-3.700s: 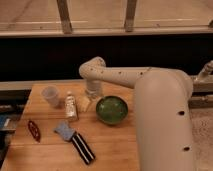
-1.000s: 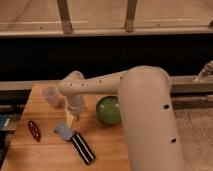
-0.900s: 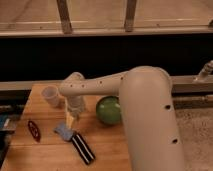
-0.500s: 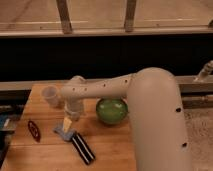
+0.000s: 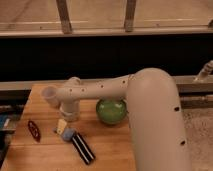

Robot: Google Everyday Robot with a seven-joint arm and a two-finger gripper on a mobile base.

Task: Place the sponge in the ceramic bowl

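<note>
Wooden table (image 5: 110, 145) | dark wall (image 5: 100, 60) behind | hand (image 5: 63, 126) over sponge (image 5: 68, 134), grip unclear | green bowl (image 5: 111, 111) nearby

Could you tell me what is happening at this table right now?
The robot's single arm reaches across the wooden table, with its hand lowered right at the sponge. The sponge lies on the table next to a black striped strap. It is unclear whether the hand has hold of it. The green ceramic bowl sits to the right, and the sponge is not in it yet.
</note>
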